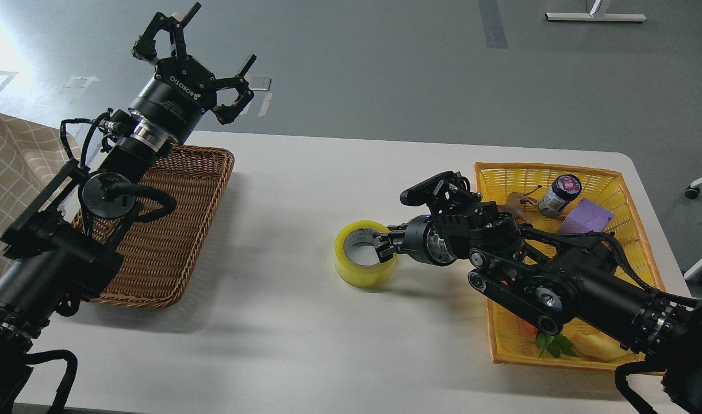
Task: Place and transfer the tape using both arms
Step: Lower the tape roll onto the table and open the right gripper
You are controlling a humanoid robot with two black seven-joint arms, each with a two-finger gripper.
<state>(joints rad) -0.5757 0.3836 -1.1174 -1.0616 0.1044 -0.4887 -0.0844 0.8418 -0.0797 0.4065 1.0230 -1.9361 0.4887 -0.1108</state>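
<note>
White "ROBOTIQ" lettering marks the left hand [198,63].

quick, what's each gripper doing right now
left gripper: open, empty, raised above the brown wicker basket.
right gripper: fingers at the tape on the table; closed or not, cannot be told.
</note>
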